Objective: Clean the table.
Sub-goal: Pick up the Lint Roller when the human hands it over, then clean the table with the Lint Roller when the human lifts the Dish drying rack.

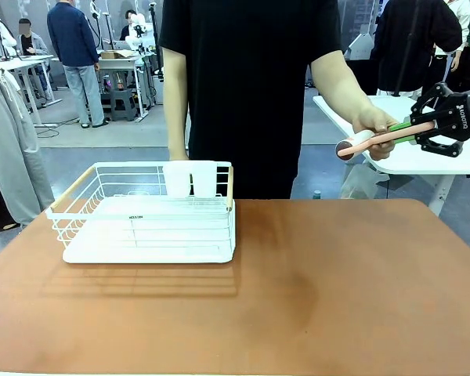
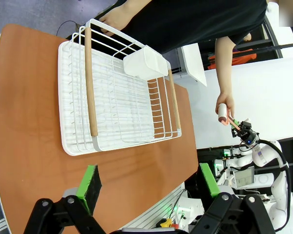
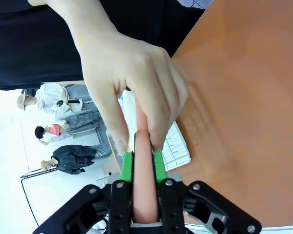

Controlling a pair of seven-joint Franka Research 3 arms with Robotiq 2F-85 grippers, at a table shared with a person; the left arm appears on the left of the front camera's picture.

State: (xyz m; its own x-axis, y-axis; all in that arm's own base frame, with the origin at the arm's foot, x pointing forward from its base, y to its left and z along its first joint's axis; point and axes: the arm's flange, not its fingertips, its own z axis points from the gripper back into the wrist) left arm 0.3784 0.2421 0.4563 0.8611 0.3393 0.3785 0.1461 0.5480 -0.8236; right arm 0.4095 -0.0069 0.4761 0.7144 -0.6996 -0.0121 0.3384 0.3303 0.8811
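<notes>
1. The right gripper (image 3: 143, 161) is clenched on the pink handle of one lint roller (image 3: 144, 195). Both green pads press its sides, one on each side.
2. One hand (image 3: 132, 83) of the person is wrapped around that same handle just past the fingertips. So it's gripper and hand on one tool at once.
3. From the front, the right gripper (image 1: 411, 125) is up in the air at the far right. The lint roller (image 1: 392, 135) points toward the middle, with its white roll end sticking out past the hand (image 1: 376, 119). A white-topped table (image 1: 423, 160) sits behind them.
4. The left gripper (image 2: 149, 185) is wide open with nothing between its two pads, and it hangs over the near part of the table (image 2: 19, 122).
5. The table (image 1: 298, 298) is the big terracotta top across the whole foreground.
6. On its far left part sits one white wire dish rack (image 1: 149, 252) with two wooden handles (image 2: 90, 87).
7. One white caddy (image 1: 189, 178) hangs on the rack's far rim.
8. The person's other hand (image 2: 115, 17) is right by that far rim. Can't tell if it's actually touching.
</notes>
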